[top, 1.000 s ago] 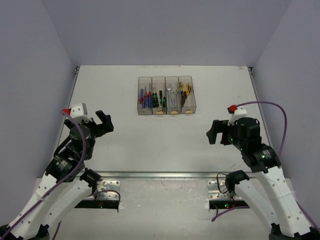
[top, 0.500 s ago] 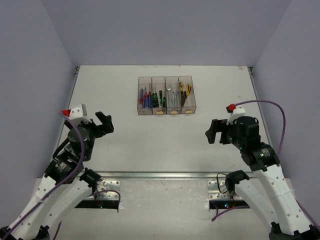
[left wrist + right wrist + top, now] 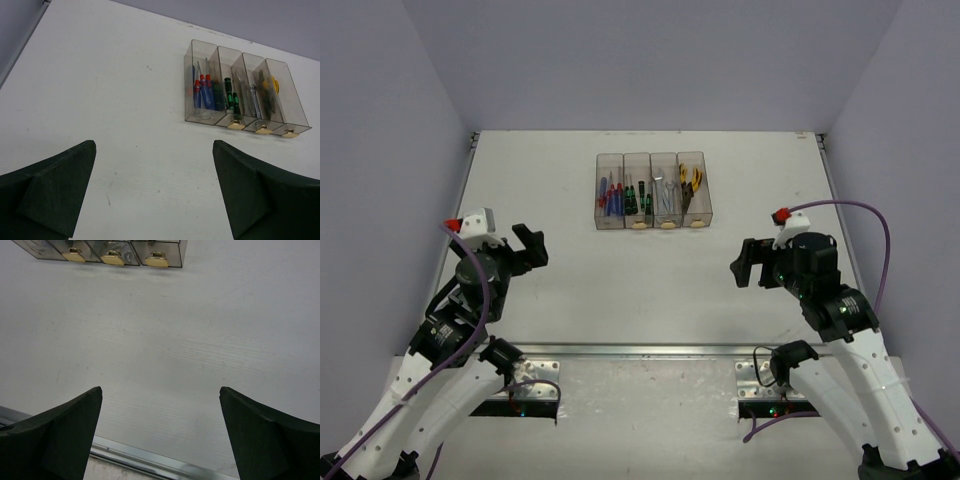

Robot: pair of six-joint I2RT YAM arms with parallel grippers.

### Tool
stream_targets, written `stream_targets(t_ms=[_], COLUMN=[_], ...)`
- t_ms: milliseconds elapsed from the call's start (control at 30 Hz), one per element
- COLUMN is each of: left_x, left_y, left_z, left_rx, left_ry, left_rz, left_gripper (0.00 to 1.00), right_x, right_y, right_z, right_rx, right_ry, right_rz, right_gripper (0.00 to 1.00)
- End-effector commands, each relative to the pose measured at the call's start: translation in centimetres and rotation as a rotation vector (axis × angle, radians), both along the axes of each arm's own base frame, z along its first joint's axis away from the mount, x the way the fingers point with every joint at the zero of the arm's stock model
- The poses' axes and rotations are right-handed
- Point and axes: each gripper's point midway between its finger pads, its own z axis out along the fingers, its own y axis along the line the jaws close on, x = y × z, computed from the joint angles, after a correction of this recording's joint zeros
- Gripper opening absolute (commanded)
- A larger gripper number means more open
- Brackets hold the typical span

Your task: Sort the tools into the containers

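Four joined clear bins (image 3: 610,222) sit in the upper middle of the top view on the white table (image 3: 620,290). Yellowish tabs (image 3: 667,225) show at three of their lower ends. From left to right the bins hold blue and red screwdrivers (image 3: 608,194), green and black screwdrivers (image 3: 637,195), silver wrenches (image 3: 665,195) and yellow-handled pliers (image 3: 690,180). The left jaws, at the frame's left, stand wide apart and hold nothing. The right jaws, at the right, likewise gape with nothing between them. Both are well apart from the bins.
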Motion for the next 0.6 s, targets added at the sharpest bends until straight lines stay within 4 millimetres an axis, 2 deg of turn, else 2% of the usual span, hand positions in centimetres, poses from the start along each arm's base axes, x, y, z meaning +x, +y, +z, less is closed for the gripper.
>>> stream_targets(t_ms=[0, 567], left_x=[0.43, 0.56], left_y=[-0.22, -0.48], left_z=[1.15, 1.00], left_rx=[-0.016, -0.012], left_ry=[-0.046, -0.037], left_rz=[-0.007, -0.018], left_gripper=[1.00, 1.00], right_x=[0.69, 0.82], right_y=[0.32, 0.39], right_z=[0.49, 0.56], right_rx=[0.008, 0.012], right_ry=[-0.040, -0.045], right_rz=[0.014, 0.013], right_gripper=[0.99, 0.99])
